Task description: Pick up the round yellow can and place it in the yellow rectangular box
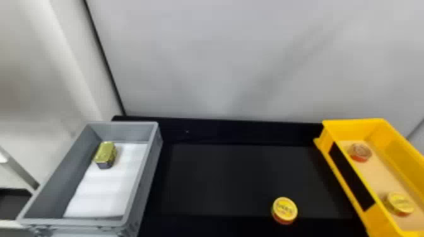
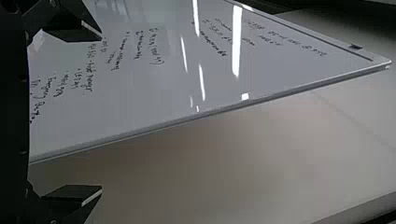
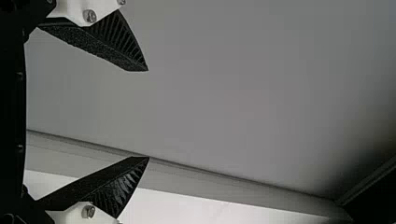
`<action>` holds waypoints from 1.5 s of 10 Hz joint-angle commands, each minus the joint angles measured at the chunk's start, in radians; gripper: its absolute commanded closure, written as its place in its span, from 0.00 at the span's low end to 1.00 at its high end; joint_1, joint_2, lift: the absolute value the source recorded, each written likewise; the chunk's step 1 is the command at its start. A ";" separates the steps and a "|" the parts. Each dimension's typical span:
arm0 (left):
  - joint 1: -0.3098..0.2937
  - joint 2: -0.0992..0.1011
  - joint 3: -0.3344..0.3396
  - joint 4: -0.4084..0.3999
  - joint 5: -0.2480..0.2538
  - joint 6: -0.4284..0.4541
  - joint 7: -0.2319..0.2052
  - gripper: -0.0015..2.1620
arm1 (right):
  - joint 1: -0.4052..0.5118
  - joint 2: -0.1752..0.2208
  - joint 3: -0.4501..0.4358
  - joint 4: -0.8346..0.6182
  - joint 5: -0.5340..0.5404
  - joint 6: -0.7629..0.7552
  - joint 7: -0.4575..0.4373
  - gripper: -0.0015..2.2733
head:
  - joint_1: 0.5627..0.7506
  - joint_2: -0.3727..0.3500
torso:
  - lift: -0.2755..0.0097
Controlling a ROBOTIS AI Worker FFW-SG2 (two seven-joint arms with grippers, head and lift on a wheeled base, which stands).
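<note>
The round yellow can (image 1: 285,209) sat on the black tabletop (image 1: 233,176), to the left of the yellow rectangular box (image 1: 356,129) and near the nearer part of that box, with a gap between the two. It stood upright, its yellow lid facing up and a red band showing low on its side.

Inside the yellow rectangular box, a tan liner (image 1: 381,179) covered the bottom. A second yellow-lidded can (image 1: 400,203) lay on it toward the box's near end, and a reddish-brown can (image 1: 360,152) toward its far end, the two apart from each other. A black patch (image 1: 350,176) ran along the box's left outer side.

Well apart from the yellow rectangular box, on its left across the tabletop, was a grey box (image 1: 148,176) with a white liner (image 1: 110,189) in it. A gold-topped tin (image 1: 106,153) rested in there, farther back than the round yellow can. A pale wall (image 1: 236,56) rose beyond the yellow rectangular box.

In the left wrist view, the left gripper (image 2: 102,113) was wide open and held nothing; a whiteboard (image 2: 154,93) with handwriting was visible past it. In the right wrist view, the right gripper (image 3: 148,114) was also open, its fingers well parted, with nothing between them.
</note>
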 commanded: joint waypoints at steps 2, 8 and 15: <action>0.001 -0.003 -0.002 0.001 0.000 0.000 0.000 0.06 | 0.001 0.001 0.012 0.024 0.022 -0.055 0.018 0.05 | 0.70 0.53 | 0.65; 0.001 -0.003 -0.002 0.006 0.000 -0.005 0.000 0.06 | 0.027 0.024 0.122 0.067 0.076 -0.097 0.045 0.07 | 0.70 0.53 | 0.65; -0.002 -0.003 -0.002 0.018 0.000 -0.009 0.000 0.06 | 0.156 0.037 0.282 0.085 0.033 -0.018 0.066 0.08 | 0.70 0.53 | 0.65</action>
